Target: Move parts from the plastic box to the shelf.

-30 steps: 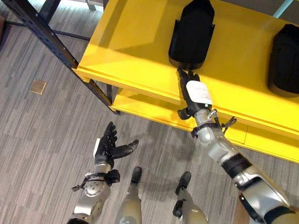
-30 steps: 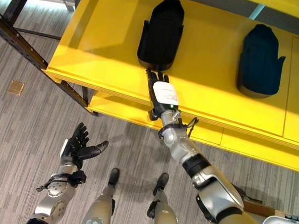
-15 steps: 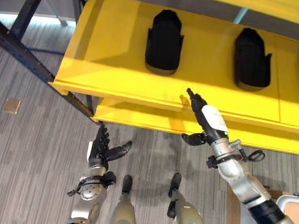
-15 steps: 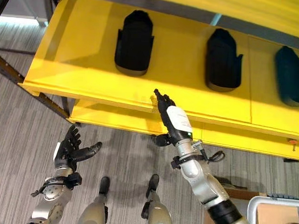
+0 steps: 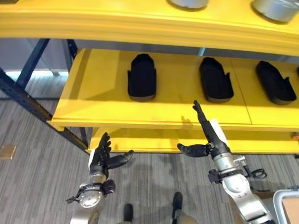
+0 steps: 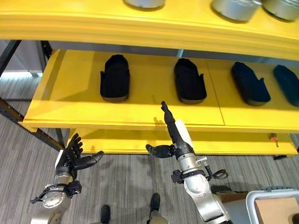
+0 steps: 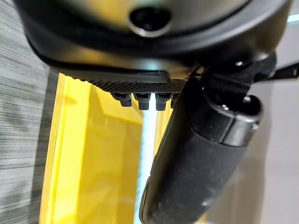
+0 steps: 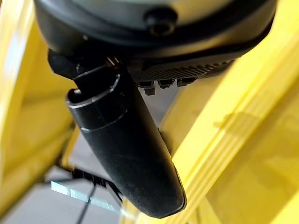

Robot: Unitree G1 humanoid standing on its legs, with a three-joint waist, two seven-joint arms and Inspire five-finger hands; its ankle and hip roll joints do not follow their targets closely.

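- right hand [image 5: 207, 142] is empty, fingers [image 5: 199, 111] straight, tips just past the yellow shelf [image 5: 105, 97] edge
- black parts [image 5: 142, 83] sit on the shelf beyond those fingertips
- left hand [image 5: 102, 157] hangs low, fingers relaxed, holding nothing

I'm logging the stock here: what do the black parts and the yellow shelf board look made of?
The black parts look like moulded plastic or rubber: matte, dull, with no glints. The shelf board looks like painted or powder-coated metal, though coated wood is possible: smooth, even yellow with a soft sheen and a crisp rolled front lip.
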